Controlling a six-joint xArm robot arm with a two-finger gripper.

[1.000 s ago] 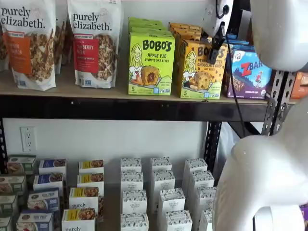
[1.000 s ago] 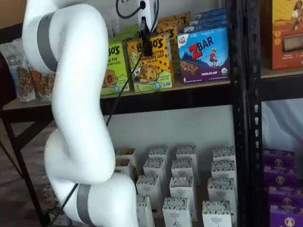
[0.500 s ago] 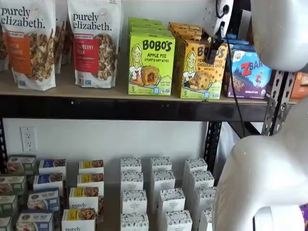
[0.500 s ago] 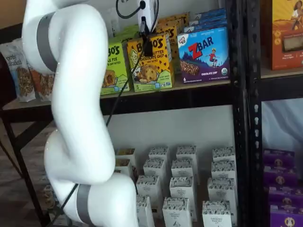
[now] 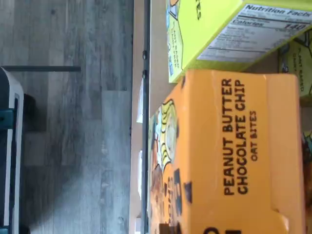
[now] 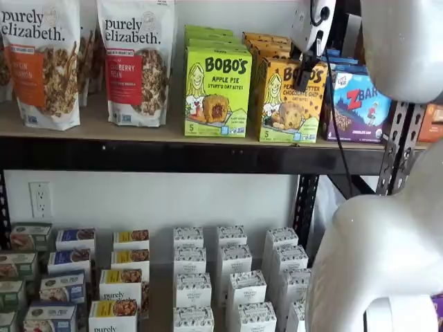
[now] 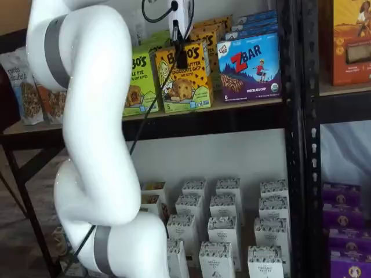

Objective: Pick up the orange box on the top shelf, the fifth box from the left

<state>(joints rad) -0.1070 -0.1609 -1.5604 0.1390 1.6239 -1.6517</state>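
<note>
**Desk:** What does the wrist view show?

**Reporter:** The orange box [image 5: 234,156] fills it at close range, lid panel reading "Peanut Butter Chocolate Chip" facing the camera. The lime-green box [image 5: 214,34] stands just beside it. A dark fingertip shows at the bottom edge.

**Desk:** And in a shelf view?

**Reporter:** The gripper [image 6: 304,75] hangs in front of the orange box [image 6: 287,104], at its upper part. A second ago it hung in the same place. The carton has not shifted on the top shelf [image 6: 138,131].

**Desk:** The other angle?

**Reporter:** Little has changed. The gripper [image 7: 181,58] overlaps the top of the orange box [image 7: 188,84], which stands upright at the front of the top shelf [image 7: 243,105], between its green neighbour and the ZBar box [image 7: 249,66].

**Desk:** Is the claw clamped?

**Reporter:** Nobody can tell; the fingers show side-on, with no gap visible. By appearances the approach is closing and the lift has not begun.
</note>
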